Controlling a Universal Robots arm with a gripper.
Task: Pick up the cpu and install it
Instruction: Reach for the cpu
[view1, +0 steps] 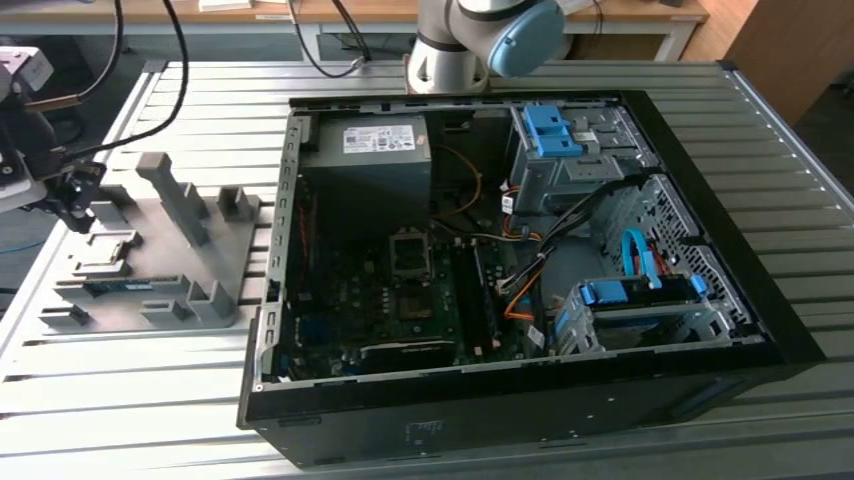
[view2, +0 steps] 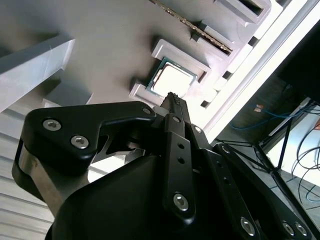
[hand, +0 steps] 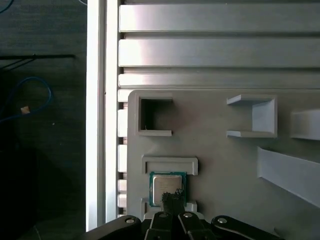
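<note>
- Tool: gripper (hand: 172, 199) (view2: 172, 98), black, two-fingered, fingers closed tip to tip with nothing held between them.
- Task item: cpu (hand: 167, 185) (view2: 172, 80), a small square chip with a silver-grey metal top and a green border. It lies flat in a shallow pocket directly under the closed tip. In the first wrist view the tip overlaps one edge of the chip. Whether tip and chip touch cannot be told.
- Carrier: holder plate (hand: 215, 160), grey, with raised walls, brackets and square pockets. The cpu pocket sits close to the plate edge that runs along the table edge at the exterior view's left.
- Same carrier: memory stick (view1: 118, 287), a thin green-blue strip in a slot near the plate's front corner, apart from the gripper.
- Worktop: table (view1: 134, 400), slatted metal, carrying the holder plate and the PC case side by side with a gap between them.
- Enclosure: PC case (view1: 534, 405), black, lying with its open side up, well apart from the gripper. Inside are the motherboard (view1: 400, 300), the power-supply box (view1: 367, 170) and drive cages with blue latches (view1: 547, 130).
- Mount: arm base (view1: 461, 40), grey with a light-blue cap, at the table's far edge behind the case.
- Markings: white label (view1: 378, 138) on the power-supply box, its print too small to tell. Faint print on the cpu top, not legible.
- Coverage: the exterior view gives the case interior, the arm base and the whole plate. Both wrist views give the chip in its pocket beneath the tip.
</note>
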